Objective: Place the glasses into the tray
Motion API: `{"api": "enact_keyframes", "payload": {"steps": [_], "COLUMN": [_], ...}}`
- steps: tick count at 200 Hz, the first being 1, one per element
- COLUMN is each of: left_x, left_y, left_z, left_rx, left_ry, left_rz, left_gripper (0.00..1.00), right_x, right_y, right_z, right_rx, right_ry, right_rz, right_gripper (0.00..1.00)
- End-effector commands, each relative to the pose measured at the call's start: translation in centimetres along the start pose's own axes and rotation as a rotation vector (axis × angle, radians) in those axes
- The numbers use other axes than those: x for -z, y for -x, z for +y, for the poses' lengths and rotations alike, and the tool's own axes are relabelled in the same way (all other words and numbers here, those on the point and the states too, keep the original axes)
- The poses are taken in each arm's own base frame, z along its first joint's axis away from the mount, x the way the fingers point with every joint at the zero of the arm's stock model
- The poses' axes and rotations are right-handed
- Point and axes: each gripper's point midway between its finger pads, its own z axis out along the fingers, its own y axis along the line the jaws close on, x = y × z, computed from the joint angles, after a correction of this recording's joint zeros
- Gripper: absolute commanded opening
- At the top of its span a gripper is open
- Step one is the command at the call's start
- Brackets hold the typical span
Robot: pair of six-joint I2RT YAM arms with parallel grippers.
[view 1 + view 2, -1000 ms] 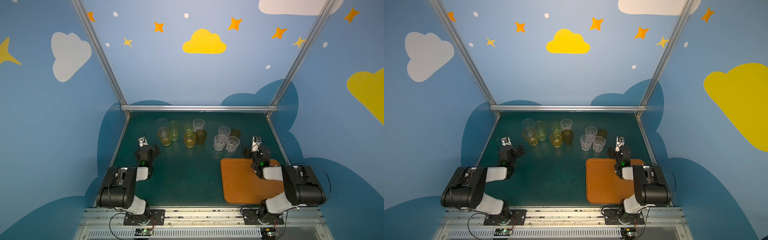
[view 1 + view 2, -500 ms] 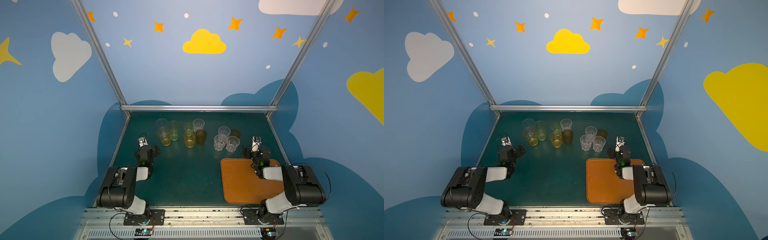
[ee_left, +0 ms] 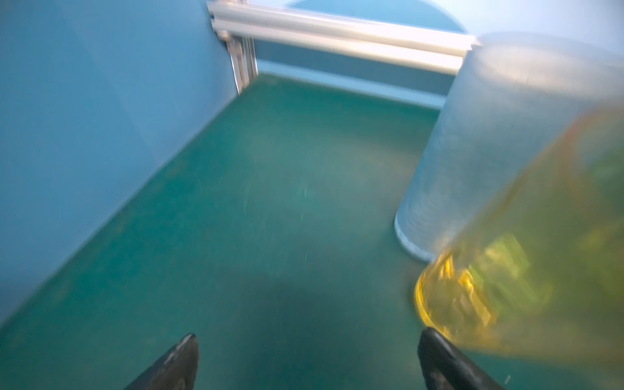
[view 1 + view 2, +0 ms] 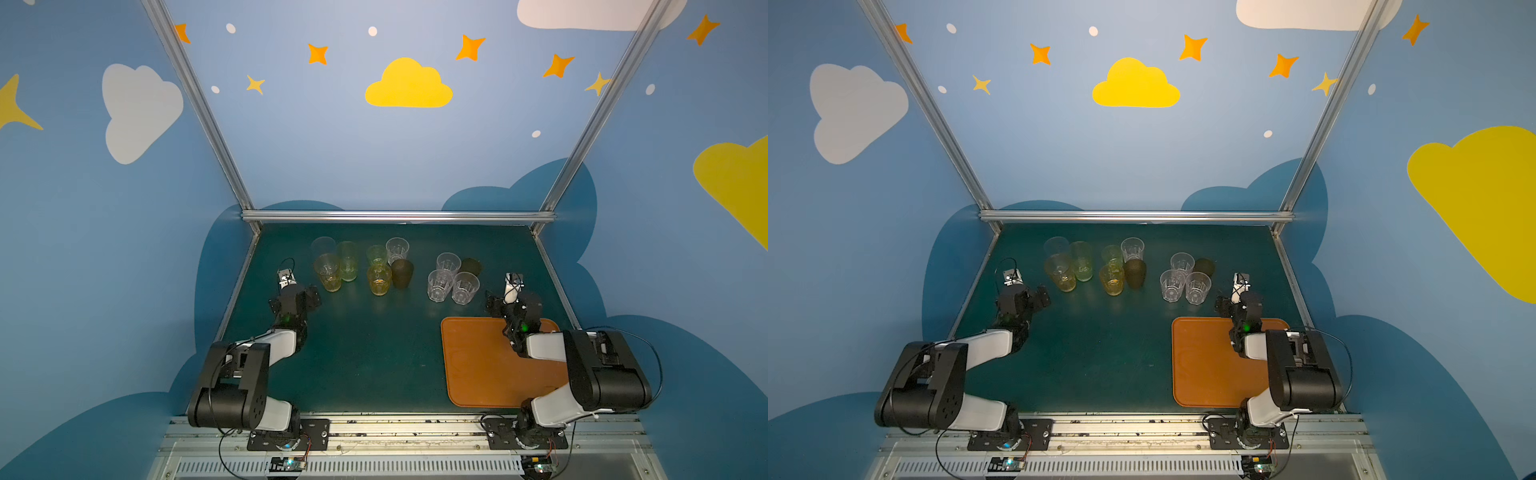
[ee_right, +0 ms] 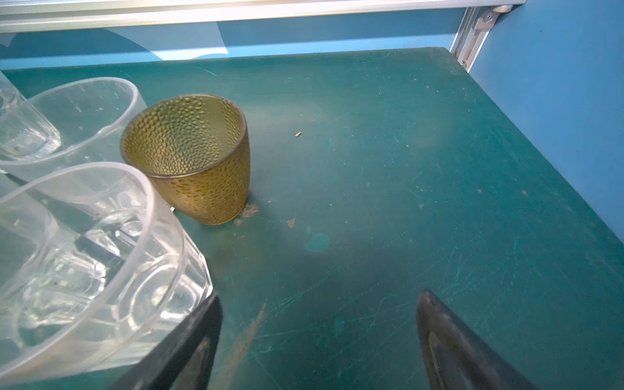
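Note:
Several glasses stand upright along the back of the green table in both top views: a yellow one (image 4: 328,272), an amber one (image 4: 379,279), a dark one (image 4: 402,273) and clear faceted ones (image 4: 439,285). The orange-brown tray (image 4: 478,365) lies bare at the front right. My left gripper (image 4: 296,296) is open, and in the left wrist view one fingertip (image 3: 435,347) is close beside the yellow glass (image 3: 523,270). My right gripper (image 4: 513,301) is open at the tray's far edge. In the right wrist view one finger (image 5: 189,341) sits next to a clear glass (image 5: 84,263).
A tall frosted glass (image 3: 472,152) stands behind the yellow one. A dark dimpled glass (image 5: 189,158) stands beyond the clear ones. Blue walls and an aluminium rail (image 4: 395,216) close in the table at the back and sides. The right arm (image 4: 598,370) hangs over the tray's right part.

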Motion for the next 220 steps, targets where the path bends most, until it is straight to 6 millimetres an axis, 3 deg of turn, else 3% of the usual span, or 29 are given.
{"api": "enact_keyframes", "payload": {"steps": [1, 53, 96, 127, 131, 142, 183, 220], "left_x": [0.4, 3.4, 6.6, 9.0, 9.2, 10.0, 12.8, 15.4], "left_y": [-0.4, 1.1, 2.6, 3.7, 3.7, 3.4, 2.6, 2.0], "left_z": [0.5, -1.1, -1.6, -1.9, -2.0, -2.2, -3.0, -3.7], "left_rx": [-0.019, -0.01, 0.007, 0.017, 0.021, 0.036, 0.047, 0.093], "left_ry": [0.047, 0.05, 0.098, 0.13, 0.131, 0.128, 0.095, -0.02], "left_rz": [0.057, 0.006, -0.001, -0.013, -0.006, 0.016, 0.089, 0.196], "left_gripper": [1.0, 1.0, 1.0, 1.0, 1.0, 1.0, 1.0, 1.0], "right_x": [0.3, 3.3, 6.0, 7.9, 8.1, 8.7, 11.8, 14.4], "right_y": [1.9, 6.0, 5.6, 3.8, 4.7, 4.6, 3.7, 0.6], "right_z": [-0.7, -1.8, -1.5, 1.1, 1.7, 3.4, 8.0, 11.9], "right_rx": [-0.017, -0.096, -0.265, -0.437, -0.456, -0.49, -0.467, -0.526], "right_ry": [-0.04, -0.111, -0.128, -0.02, 0.01, 0.088, 0.251, 0.375], "right_rz": [-0.04, -0.021, 0.123, 0.28, 0.283, 0.345, 0.521, 0.699], "right_gripper": [0.88, 0.89, 0.88, 0.89, 0.89, 0.89, 0.88, 0.88]}}
